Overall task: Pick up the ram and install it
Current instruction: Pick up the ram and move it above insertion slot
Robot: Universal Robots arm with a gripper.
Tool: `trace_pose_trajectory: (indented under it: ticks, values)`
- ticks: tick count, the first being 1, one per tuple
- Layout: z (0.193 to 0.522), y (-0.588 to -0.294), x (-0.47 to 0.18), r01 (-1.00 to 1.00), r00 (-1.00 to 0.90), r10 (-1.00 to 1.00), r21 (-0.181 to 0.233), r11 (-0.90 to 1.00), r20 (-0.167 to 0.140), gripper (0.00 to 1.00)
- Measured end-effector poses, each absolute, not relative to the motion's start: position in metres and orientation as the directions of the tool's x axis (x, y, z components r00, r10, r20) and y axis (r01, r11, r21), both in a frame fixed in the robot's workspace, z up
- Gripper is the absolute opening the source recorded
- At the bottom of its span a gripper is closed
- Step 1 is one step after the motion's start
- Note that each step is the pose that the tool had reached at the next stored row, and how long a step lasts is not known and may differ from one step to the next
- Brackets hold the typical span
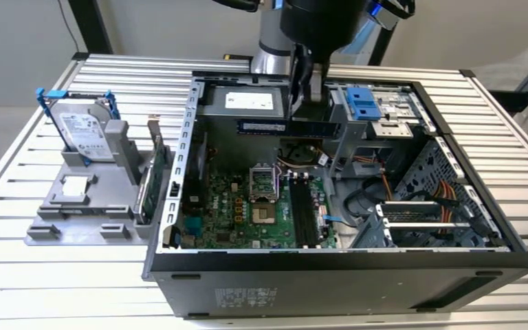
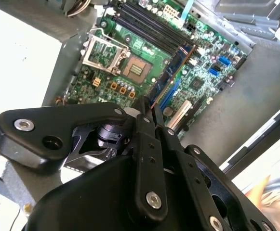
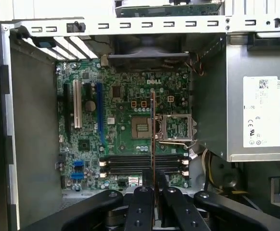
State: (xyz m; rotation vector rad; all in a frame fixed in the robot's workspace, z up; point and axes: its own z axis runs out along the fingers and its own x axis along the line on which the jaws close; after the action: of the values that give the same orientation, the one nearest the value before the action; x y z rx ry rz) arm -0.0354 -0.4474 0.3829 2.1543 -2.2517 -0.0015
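The ram (image 1: 264, 127), a long, narrow dark blue circuit-board stick, is held by the black gripper (image 3: 153, 186) of the arm. The jaws are closed almost fully on its thin board, as is seen in both wrist views. The stick is held in the air above the green motherboard (image 3: 125, 125), over the open dark grey metal computer case (image 1: 337, 282) and about midway between the case's near and far walls. The pick-up is therefore judged as done. The installing is not done: the long black memory slots (image 3: 142, 163) are empty, and the stick is well apart from them.

The case is placed on a worktop (image 1: 25, 282) of silver metal slats, towards the edge nearest to the exterior camera. By the worktop's edge on the exterior view's left, a grey plastic holder (image 1: 71, 220) carries a grey hard drive (image 1: 85, 134) in a blue frame. Behind the worktop a pale wall is seen.
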Motion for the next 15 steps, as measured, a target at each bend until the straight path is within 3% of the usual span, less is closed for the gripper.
trace_pose_trajectory:
  ticks: [15]
  values:
    - [0.383, -0.448, -0.002, -0.999, -0.046, -0.999, 0.02, 0.046, 0.018, 0.0]
